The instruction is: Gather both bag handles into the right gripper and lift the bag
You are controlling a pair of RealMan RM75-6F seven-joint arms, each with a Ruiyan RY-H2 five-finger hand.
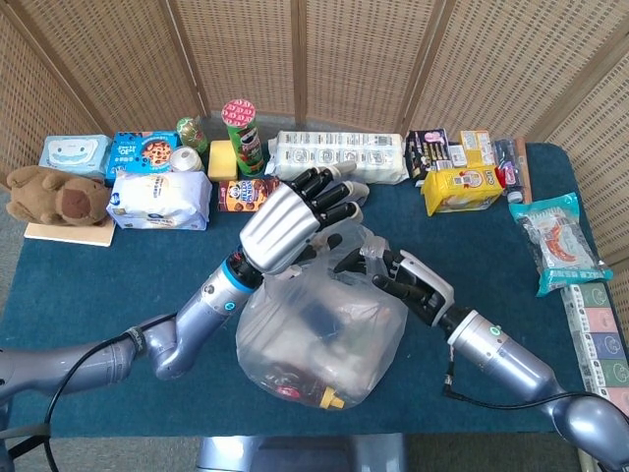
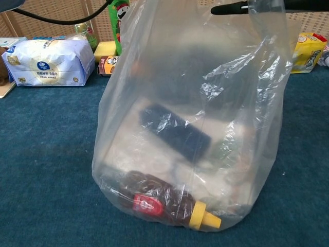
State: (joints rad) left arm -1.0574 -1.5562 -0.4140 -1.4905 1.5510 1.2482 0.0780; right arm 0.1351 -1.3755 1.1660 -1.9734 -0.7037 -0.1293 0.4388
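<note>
A clear plastic bag (image 1: 319, 334) stands upright in the middle of the blue table (image 1: 98, 285), its bunched top and handles (image 1: 352, 244) rising between my two hands. Inside lie a dark packet (image 2: 175, 131) and a brown sauce bottle with a yellow cap (image 2: 169, 206). My left hand (image 1: 287, 221) hovers over the bag's top left with its black fingers (image 1: 332, 195) spread. Its thumb and palm side are hidden, so any hold on a handle cannot be seen. My right hand (image 1: 408, 280) reaches in from the right and its fingers (image 1: 378, 264) are partly open at the gathered plastic at the top.
Groceries line the back of the table: a green chip can (image 1: 244, 136), a white tissue pack (image 1: 159, 202), a long white pack (image 1: 339, 155) and a yellow snack bag (image 1: 462, 187). A plush toy (image 1: 54, 194) sits far left and a sealed packet (image 1: 555, 241) far right.
</note>
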